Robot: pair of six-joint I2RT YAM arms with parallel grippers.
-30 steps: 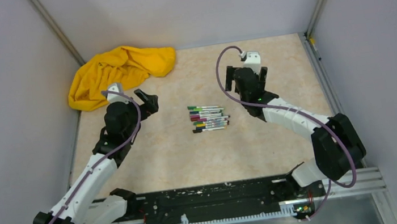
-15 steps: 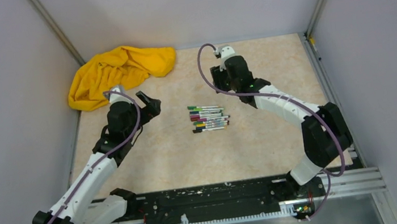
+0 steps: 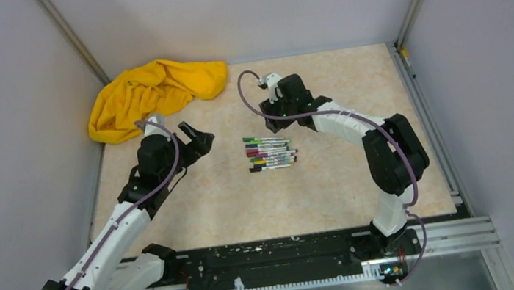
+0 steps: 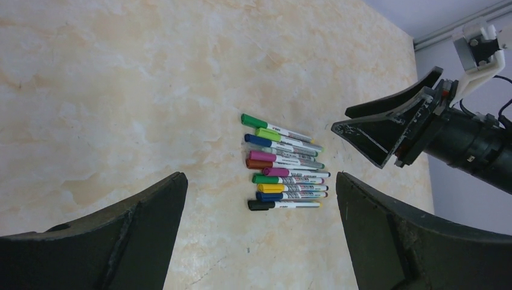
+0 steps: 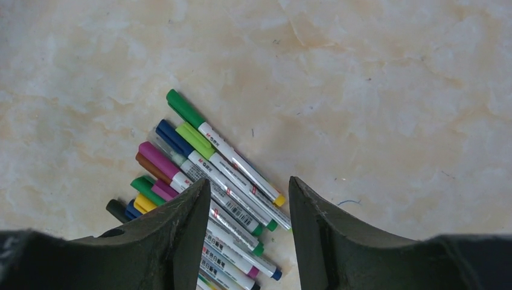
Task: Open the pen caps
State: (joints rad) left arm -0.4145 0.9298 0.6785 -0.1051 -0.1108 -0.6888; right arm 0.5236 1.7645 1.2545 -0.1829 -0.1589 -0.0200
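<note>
Several pens (image 3: 270,152) lie side by side in a row at the middle of the table, also seen in the left wrist view (image 4: 287,173) and the right wrist view (image 5: 224,172). Their coloured pen caps (image 3: 251,154) (image 4: 261,156) (image 5: 183,109) are all on, at the left ends. My left gripper (image 3: 199,138) (image 4: 259,181) hangs wide open to the left of the row, holding nothing. My right gripper (image 3: 283,108) (image 5: 249,181) (image 4: 340,119) hovers just behind the row, its jaws partly apart over the pens' right ends, with nothing between them.
A crumpled yellow cloth (image 3: 151,91) lies at the back left corner. Grey walls close in the table on three sides. A black rail (image 3: 275,257) runs along the near edge. My right arm's elbow (image 3: 392,150) stands right of the pens.
My right arm has swung left and down toward the pens, and its jaws have narrowed from wide open. The left gripper has edged slightly right.
</note>
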